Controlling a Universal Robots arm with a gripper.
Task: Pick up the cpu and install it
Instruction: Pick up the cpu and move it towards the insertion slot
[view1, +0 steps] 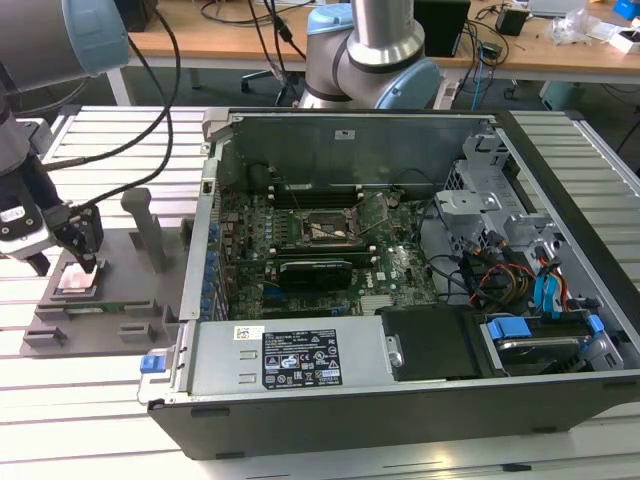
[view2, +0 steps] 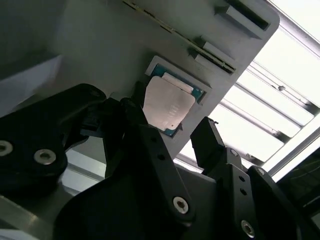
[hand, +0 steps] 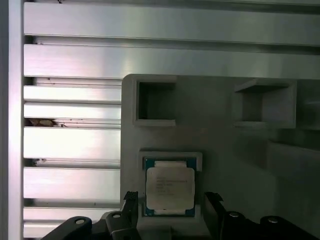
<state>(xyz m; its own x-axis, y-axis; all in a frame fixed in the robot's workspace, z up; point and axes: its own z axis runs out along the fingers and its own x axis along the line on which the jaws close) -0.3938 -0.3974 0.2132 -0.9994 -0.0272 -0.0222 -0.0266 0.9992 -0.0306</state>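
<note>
In the exterior view, the end effector (view1: 88, 262) hangs low at the exterior view's left, over a grey plastic tray (view1: 115, 300) that lies on the slatted metal bench (view1: 110, 140). The cpu (view1: 77, 281) sits in a square recess of that tray, right under the fingertips. Just beside the tray, toward the exterior view's right, stands the open computer case (view1: 400, 390), with the black socket (view1: 322, 228) on its green board, well apart from the cpu.

In the second wrist view, the end effector (view2: 172, 114) is open: one black finger (view2: 137, 107) stands close by one edge of the cpu (view2: 167, 105), and the other finger (view2: 207, 137) is clear of the opposite edge. The cpu lies flat in the tray (view2: 100, 40), silvery top up.

In the first wrist view, the cpu (hand: 169, 186) rests in its framed recess of the tray (hand: 220, 145), and the spread tips of the end effector (hand: 171, 199) flank it on two sides. Bench slats (hand: 70, 60) run beside the tray.
</note>
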